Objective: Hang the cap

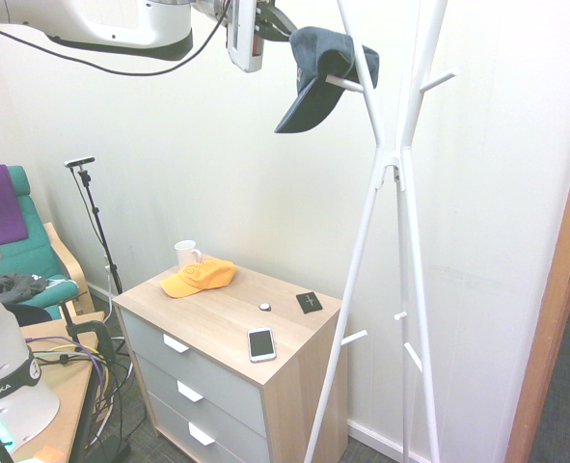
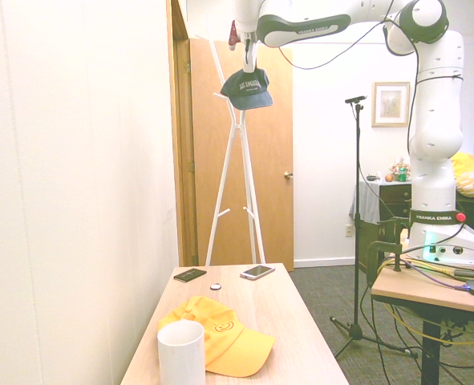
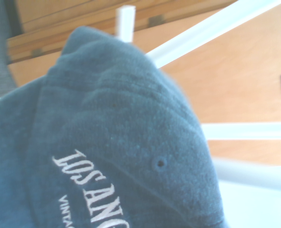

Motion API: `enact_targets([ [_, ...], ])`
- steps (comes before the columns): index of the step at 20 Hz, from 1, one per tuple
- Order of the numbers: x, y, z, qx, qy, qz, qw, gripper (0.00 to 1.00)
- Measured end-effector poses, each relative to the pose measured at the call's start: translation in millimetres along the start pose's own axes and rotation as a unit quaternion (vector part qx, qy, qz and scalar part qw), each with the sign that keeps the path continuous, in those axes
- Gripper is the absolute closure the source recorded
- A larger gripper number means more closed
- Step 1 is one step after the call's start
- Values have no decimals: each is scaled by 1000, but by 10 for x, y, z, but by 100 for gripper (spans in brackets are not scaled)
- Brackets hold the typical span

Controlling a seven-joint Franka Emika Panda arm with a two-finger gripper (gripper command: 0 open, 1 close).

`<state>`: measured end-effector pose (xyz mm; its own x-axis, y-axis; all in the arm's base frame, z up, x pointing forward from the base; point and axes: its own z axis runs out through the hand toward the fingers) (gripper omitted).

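Navy cloth is high up by the rack (image 1: 392,164): the cap (image 1: 321,72) is beside one of the white pegs near the top, with its brim pointing down. The peg pokes out beside the cap's crown. From the other side of the room the cap (image 2: 247,88) shows pale letters across its front. Up close, the wrist view is almost full of the cap (image 3: 116,152), and the white letters read "LOS ANG", with a peg tip sticking up behind it.

The gripper (image 1: 273,27) is right beside the cap, near its top, and its fingers are closed. I cannot tell if they pinch the cloth or just sit next to it. From the other side the gripper (image 2: 238,36) sits just above the cap.

Down below stands a wooden dresser (image 1: 294,371). On it lie an orange cap (image 1: 200,277), a white mug (image 1: 186,254) just behind it, a phone (image 1: 261,343), a small black square (image 1: 310,302) and a tiny round thing (image 1: 264,307).
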<state>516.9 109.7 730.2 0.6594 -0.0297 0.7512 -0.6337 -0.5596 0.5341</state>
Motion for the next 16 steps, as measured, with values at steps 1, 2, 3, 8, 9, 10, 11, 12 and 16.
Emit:
enact_targets([
  [1, -49, 11, -7, 2, -3, 0, 1000, 0],
  [2, -96, 21, -7, 2, -5, 0, 1000, 0],
  [3, -139, 28, -6, 1, -5, -1, 1000, 0],
  [8, -219, 65, -27, -1, -4, 1, 1000, 0],
  [9, -223, 78, -43, -1, -3, 2, 1000, 0],
  [10, -227, 91, -60, -1, -2, 3, 1000, 0],
  [11, -231, 100, -70, -1, -2, 3, 1000, 0],
  [12, -232, 104, -78, -1, -2, 4, 1000, 0],
  [16, -234, 121, -99, -2, -1, 6, 1000, 0],
])
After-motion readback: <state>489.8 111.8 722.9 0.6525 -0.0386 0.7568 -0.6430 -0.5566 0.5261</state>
